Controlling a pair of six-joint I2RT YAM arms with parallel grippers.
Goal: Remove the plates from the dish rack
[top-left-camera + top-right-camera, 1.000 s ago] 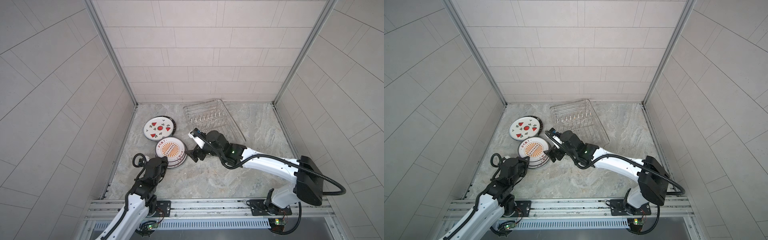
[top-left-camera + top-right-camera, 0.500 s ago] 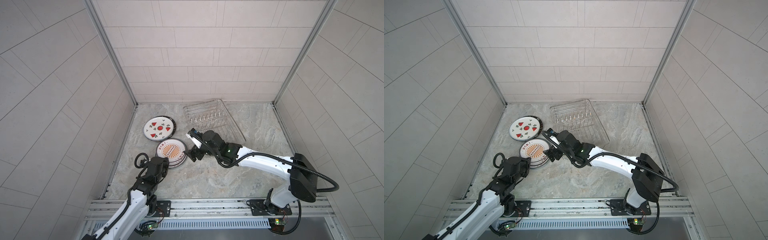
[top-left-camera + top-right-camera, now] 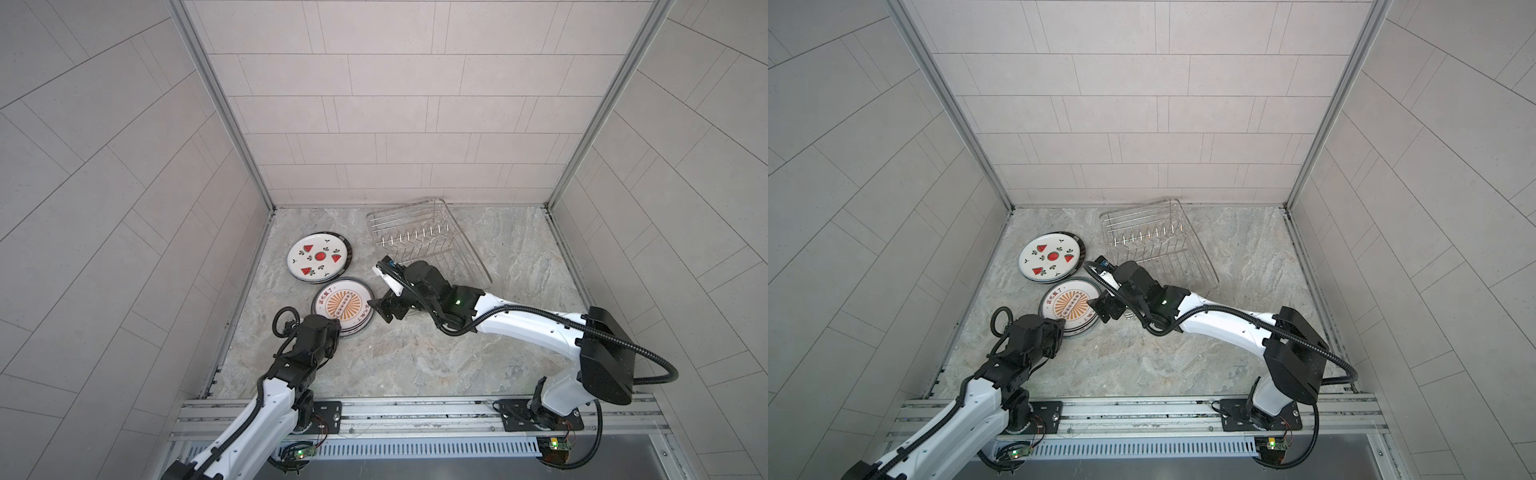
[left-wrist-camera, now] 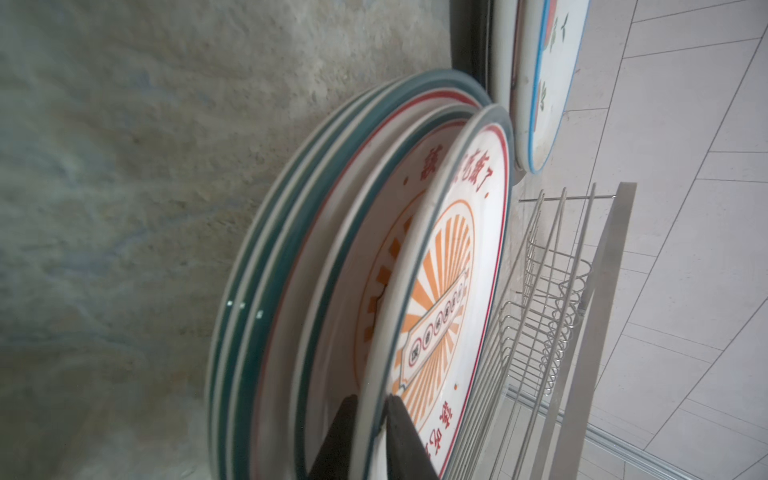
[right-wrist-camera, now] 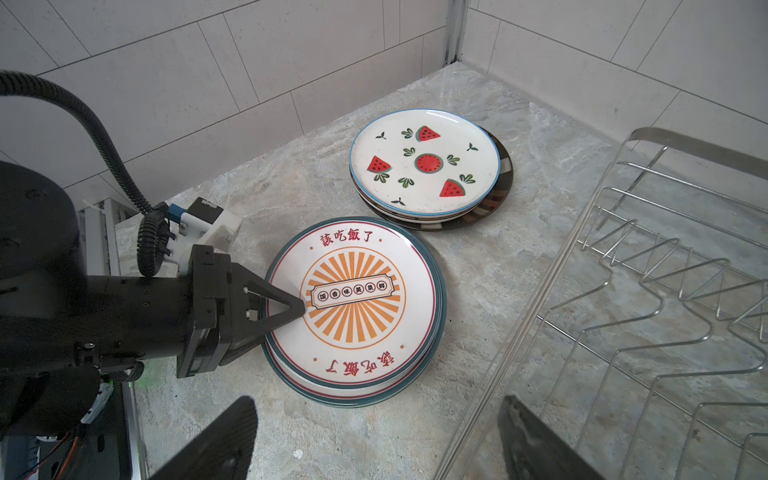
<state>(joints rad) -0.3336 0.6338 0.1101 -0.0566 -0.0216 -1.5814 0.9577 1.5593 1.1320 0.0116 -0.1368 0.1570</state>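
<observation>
Two stacks of plates lie on the stone table. The sunburst stack (image 3: 343,307) (image 3: 1069,305) (image 5: 353,299) is nearer, and the watermelon stack (image 3: 318,255) (image 3: 1050,255) (image 5: 424,162) sits behind it. My left gripper (image 3: 336,323) (image 3: 1061,326) (image 4: 370,399) (image 5: 291,316) is shut on the near rim of the top sunburst plate (image 4: 449,291), one finger above and one below. That edge sits slightly raised off the stack. My right gripper (image 3: 384,311) (image 3: 1106,309) (image 5: 382,440) hovers wide open and holds nothing, between the sunburst stack and the dish rack (image 3: 415,237) (image 3: 1148,235) (image 5: 685,137). No plates stand in the rack.
The left wall (image 3: 232,291) runs close beside both stacks. The rack's front corner lies just behind my right wrist. Bare stone table (image 3: 415,353) stretches in front of the arms to the metal rail (image 3: 415,409).
My left wrist has shifted slightly at the near edge of the sunburst stack. My right gripper has edged a little toward that stack. Both plate stacks and the rack are where they were.
</observation>
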